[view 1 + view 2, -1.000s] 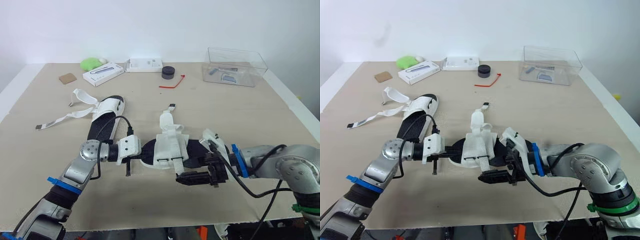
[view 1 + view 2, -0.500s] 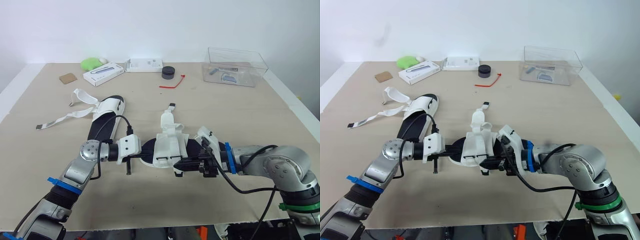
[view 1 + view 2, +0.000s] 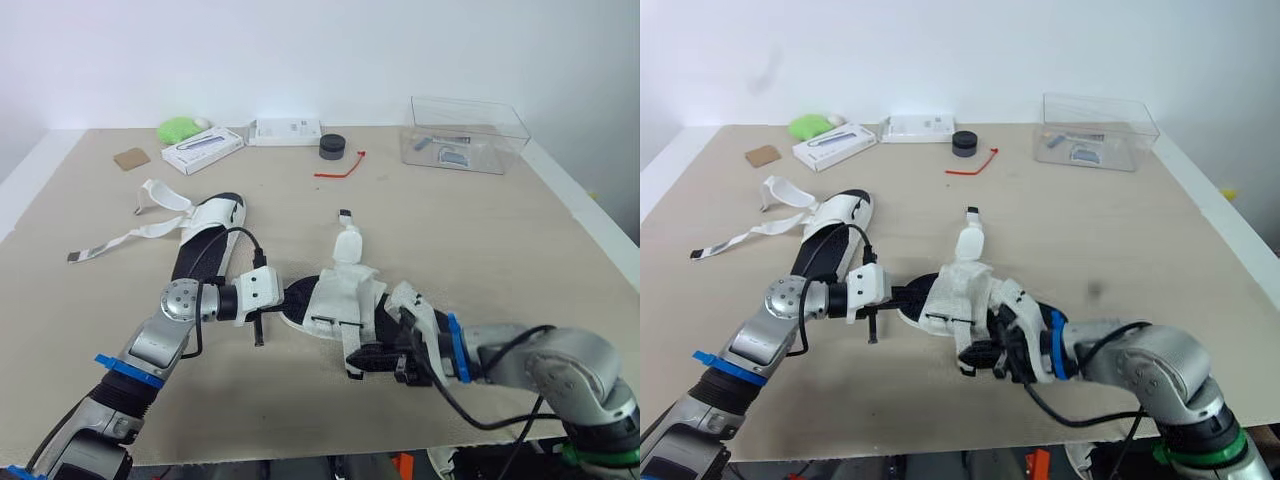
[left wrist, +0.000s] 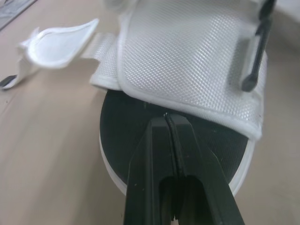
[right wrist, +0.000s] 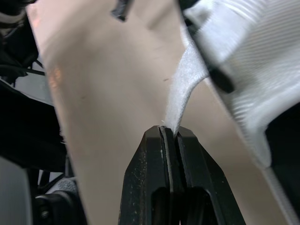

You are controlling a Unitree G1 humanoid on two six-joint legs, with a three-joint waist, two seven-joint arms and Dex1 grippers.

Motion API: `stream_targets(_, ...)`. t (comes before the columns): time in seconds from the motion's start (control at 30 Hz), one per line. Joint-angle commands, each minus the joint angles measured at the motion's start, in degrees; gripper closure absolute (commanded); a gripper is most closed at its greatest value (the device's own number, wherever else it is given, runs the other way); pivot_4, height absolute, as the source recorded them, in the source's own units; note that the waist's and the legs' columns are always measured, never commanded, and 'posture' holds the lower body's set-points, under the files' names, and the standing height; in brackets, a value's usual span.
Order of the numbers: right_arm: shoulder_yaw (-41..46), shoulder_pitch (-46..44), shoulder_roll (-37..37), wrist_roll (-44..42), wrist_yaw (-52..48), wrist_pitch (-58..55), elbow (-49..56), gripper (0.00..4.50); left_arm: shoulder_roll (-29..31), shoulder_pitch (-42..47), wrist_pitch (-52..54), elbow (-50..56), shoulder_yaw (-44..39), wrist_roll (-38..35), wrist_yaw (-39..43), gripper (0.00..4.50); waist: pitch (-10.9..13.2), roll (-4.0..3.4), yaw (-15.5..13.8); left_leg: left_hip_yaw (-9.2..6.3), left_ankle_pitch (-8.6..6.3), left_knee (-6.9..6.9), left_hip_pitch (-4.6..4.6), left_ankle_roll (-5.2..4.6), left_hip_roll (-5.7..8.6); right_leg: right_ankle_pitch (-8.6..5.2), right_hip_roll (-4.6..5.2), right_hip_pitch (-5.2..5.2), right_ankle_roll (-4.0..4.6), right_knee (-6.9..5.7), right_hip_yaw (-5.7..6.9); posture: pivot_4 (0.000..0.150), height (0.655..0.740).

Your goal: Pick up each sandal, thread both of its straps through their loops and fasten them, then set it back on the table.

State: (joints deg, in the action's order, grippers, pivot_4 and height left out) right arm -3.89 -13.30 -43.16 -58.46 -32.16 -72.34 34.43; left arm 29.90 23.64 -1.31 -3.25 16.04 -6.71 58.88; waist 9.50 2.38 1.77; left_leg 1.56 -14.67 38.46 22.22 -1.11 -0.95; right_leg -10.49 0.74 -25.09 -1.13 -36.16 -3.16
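A white-strapped sandal with a black sole (image 3: 340,295) lies mid-table between my two grippers. My left gripper (image 4: 168,119) is shut and empty on top of its black sole (image 4: 140,136), reaching in from the left (image 3: 285,300). My right gripper (image 5: 168,131) is shut on the tip of a loose white strap (image 5: 185,84) that hangs off the sandal's near side (image 3: 352,345). Another strap (image 3: 348,243) sticks out from the far side. A second sandal (image 3: 205,235) lies further left with long loose straps (image 3: 110,238) spread on the table.
At the back stand a clear plastic box (image 3: 462,135), a black round object (image 3: 331,146), a red tie (image 3: 340,168), two white boxes (image 3: 205,148) (image 3: 287,130), a green object (image 3: 180,129) and a brown square (image 3: 131,158). The table's front edge (image 3: 300,455) is close to my right gripper.
My right gripper moved in from the sandal's right and shut on the near strap. The left gripper stayed shut and empty on top of the sole.
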Motion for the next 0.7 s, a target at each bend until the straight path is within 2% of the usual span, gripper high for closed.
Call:
stream_targets(0.03,0.63,1.25,-0.12,-2.43,1.57,-3.41,1.3,4.48,0.53,-1.21,1.03,-0.03,0.84,1.23,0.42,4.5,-0.03,0.05,-0.03,-0.02,0.0,0.0,0.0,0.0,-0.02,0.0,-0.02,0.0,0.0,0.0,0.02,0.15,0.74)
stream_targets(0.13,1.89,1.81,-0.42,-5.12,2.51,-4.99,1.92,4.48,0.41,-0.92,1.05,-0.41,0.88,1.26,0.51,4.5,-0.07,0.06,-0.12,-0.02,0.0,0.0,0.0,0.0,-0.02,0.0,-0.01,0.0,0.01,0.0,0.03,0.15,0.74)
stream_targets(0.23,1.82,1.24,-0.62,-4.29,3.08,-4.51,1.46,4.48,0.22,-0.56,1.06,-0.76,1.03,1.29,0.67,4.5,-0.09,0.09,-0.11,0.0,-0.01,0.0,0.01,0.01,-0.01,-0.01,-0.01,0.01,0.02,0.02,0.02,0.15,0.74)
stream_targets(0.7,-4.38,-11.89,-3.57,10.7,-6.42,5.26,-12.01,4.48,0.3,1.11,0.1,-3.23,0.7,2.05,0.32,4.5,-0.09,0.08,-0.22,0.06,0.01,0.1,0.01,-0.01,0.07,0.06,0.06,0.01,-0.08,0.02,-0.07,0.15,0.74)
